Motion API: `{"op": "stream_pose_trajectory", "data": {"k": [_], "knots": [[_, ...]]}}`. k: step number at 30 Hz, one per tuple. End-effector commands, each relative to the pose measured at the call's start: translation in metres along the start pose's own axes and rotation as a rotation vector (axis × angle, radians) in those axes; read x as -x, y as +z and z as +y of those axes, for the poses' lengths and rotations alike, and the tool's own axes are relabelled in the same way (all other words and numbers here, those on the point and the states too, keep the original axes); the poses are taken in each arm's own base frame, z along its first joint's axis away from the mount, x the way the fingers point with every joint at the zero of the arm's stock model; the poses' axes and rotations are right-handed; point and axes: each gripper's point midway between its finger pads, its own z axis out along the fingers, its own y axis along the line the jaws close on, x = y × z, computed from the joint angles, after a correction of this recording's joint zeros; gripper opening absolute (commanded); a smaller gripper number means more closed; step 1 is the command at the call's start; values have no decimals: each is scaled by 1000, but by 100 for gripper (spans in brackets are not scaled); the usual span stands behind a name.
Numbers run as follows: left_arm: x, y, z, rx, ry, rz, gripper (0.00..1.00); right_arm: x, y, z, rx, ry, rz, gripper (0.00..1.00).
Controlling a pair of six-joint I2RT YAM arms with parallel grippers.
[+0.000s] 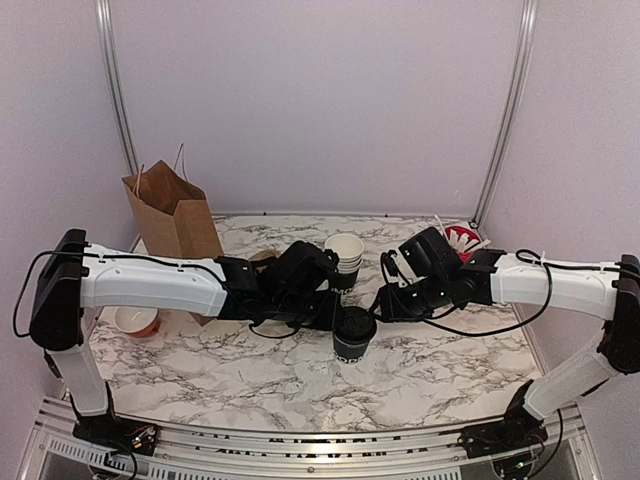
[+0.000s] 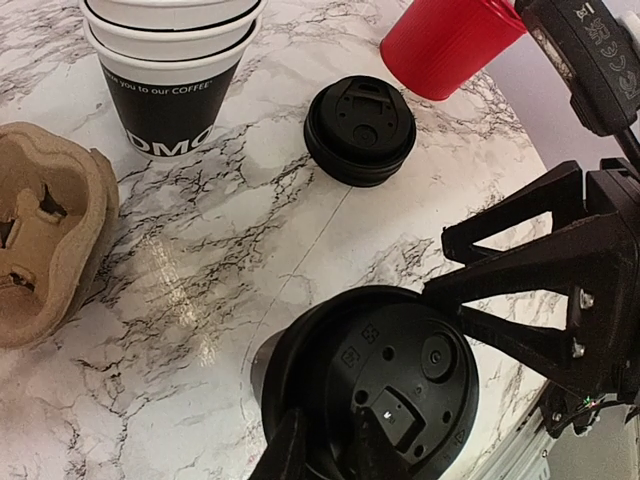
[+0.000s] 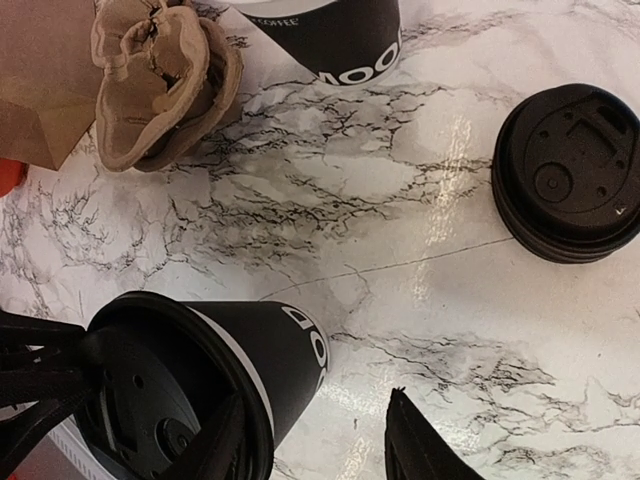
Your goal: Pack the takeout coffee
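Takeout coffee cup (image 1: 352, 336), lidded, upright near the counter's (image 1: 200, 362) front edge. Left gripper (image 2: 330, 460) narrowed over the lid (image 2: 392, 368), hold impossible to tell. Right gripper (image 3: 315, 445) half open, empty, beside cup.

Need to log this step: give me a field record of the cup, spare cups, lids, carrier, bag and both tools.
lidded cup: upright, mid-table, between both tools
left tool: at its lid, grip unclear
right tool: open, beside the cup
cup stack: unlidded, behind
loose lids: stacked on table
carrier: no cups in it
paper bag: standing, back left
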Motion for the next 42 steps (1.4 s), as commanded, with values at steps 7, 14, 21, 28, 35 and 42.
{"op": "stream_pose_trajectory", "data": {"k": [7,14,21,28,35,42], "knots": [[43,-49,-16,23,96,-85,27,4,-2,0,-11,-5,-1,45],[83,-85,-42,-26,129,-167,31,4,-1,-1,-17,-5,-3,45],[31,-49,-6,51,92,-48,30,2,1,-1,-15,-4,5,45],[-80,32,33,85,38,202,24,-1,4,-1,-13,-5,15,45],[-27,-2,22,105,72,49,26,1,2,0,-15,-8,8,45],[17,-32,4,70,79,-49,29,18,-12,5,-25,-11,-41,45]]}}
